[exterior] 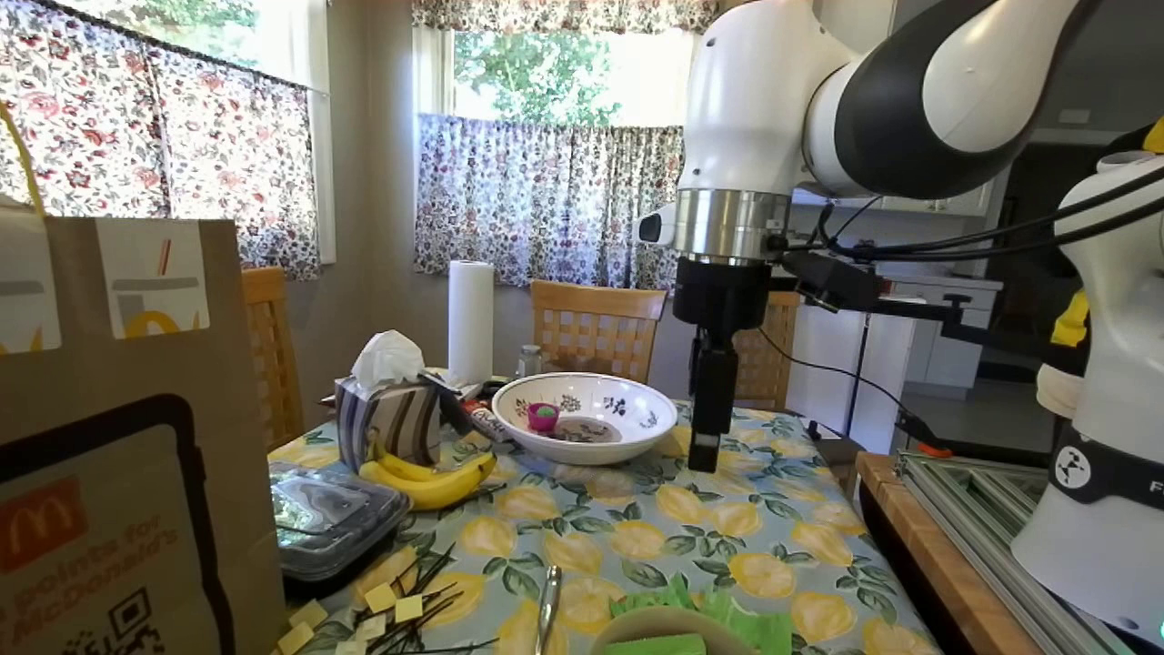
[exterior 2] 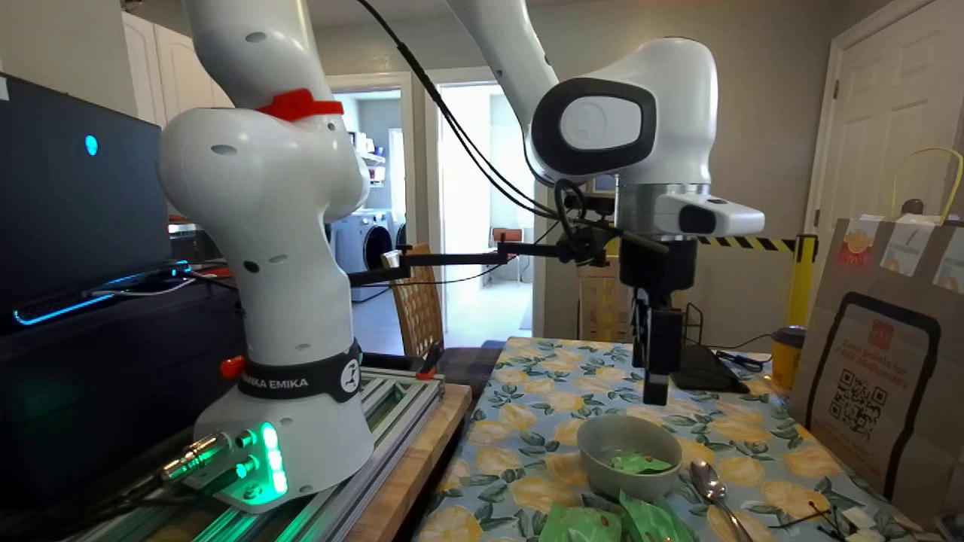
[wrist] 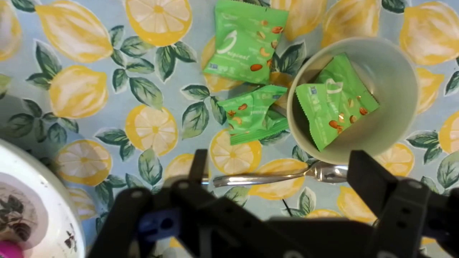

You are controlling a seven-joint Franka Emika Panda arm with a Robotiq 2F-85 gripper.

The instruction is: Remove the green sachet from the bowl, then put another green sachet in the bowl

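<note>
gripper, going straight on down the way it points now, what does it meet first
Most likely the crumpled sachet beside the small bowl, though depth is unclear; the open gripper might catch that bowl's rim first.

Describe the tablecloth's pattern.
The tablecloth has yellow lemons, whole and sliced, with green leaves on pale blue; the wrist view shows it best.

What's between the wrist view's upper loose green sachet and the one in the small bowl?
A strip of tablecloth, then the wall of the small bowl, as the wrist view shows.
</note>
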